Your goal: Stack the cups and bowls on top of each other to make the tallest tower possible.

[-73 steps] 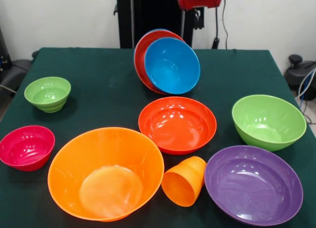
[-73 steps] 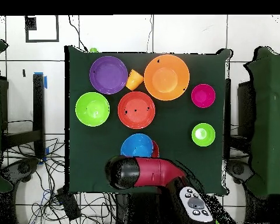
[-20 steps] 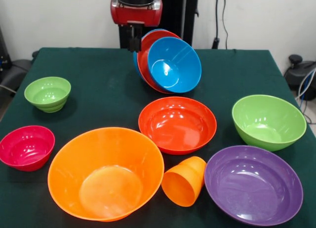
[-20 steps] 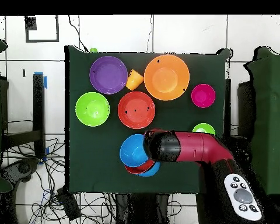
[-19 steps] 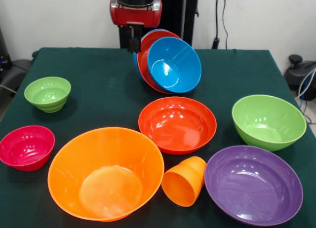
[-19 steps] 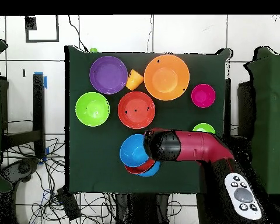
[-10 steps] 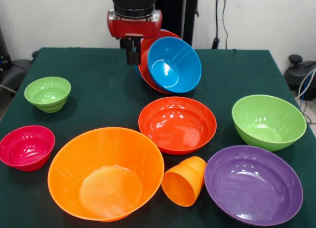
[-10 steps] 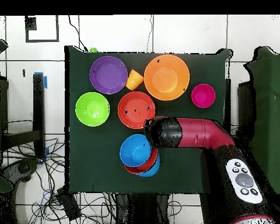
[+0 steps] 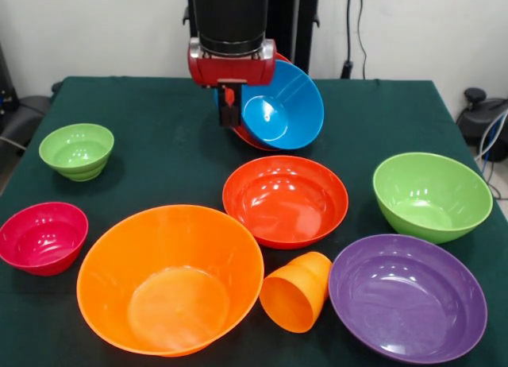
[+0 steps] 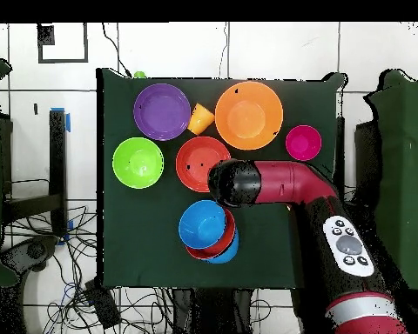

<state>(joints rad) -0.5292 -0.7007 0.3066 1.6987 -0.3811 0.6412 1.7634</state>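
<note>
Table [image 9: 159, 129] is green cloth with the bowls spread out on it. Arm [image 10: 286, 184] comes in over the middle; gripper [image 9: 230, 105] hangs just left of the tilted pile in front view, above the cloth. Can't tell if the fingers are apart or together, they read as one dark stub with a red patch. Orange bowl [image 9: 170, 278] is the widest, near edge, upright and empty. Purple bowl [image 9: 407, 295] sits right of it, also empty. Big green bowl [image 9: 432, 195] is behind the purple one. Red bowl [image 9: 285, 199] sits mid-table, open side up. The tower [image 9: 274, 105] so far is a leaning nest: blue bowl [image 9: 282, 105] in front facing the camera, a red rim behind it, a second blue edge showing only in overhead [image 10: 225, 253]. It's tipped on its side, not standing, so no real height yet. Small green bowl [image 9: 77, 150] and magenta bowl [image 9: 42, 236] are off to the left, well apart from the rest. Cup [image 9: 297, 291] lies on its side between orange and purple bowls, touching or nearly touching orange. My read: the step is getting a grip on the leaning nest's rim or righting it. To do it well, come down on the exposed rim edge, pinch the wall not the curve, move slow; glossy plastic will likely slip and the nest could roll. Build base wide first, keep the cup for last.
</note>
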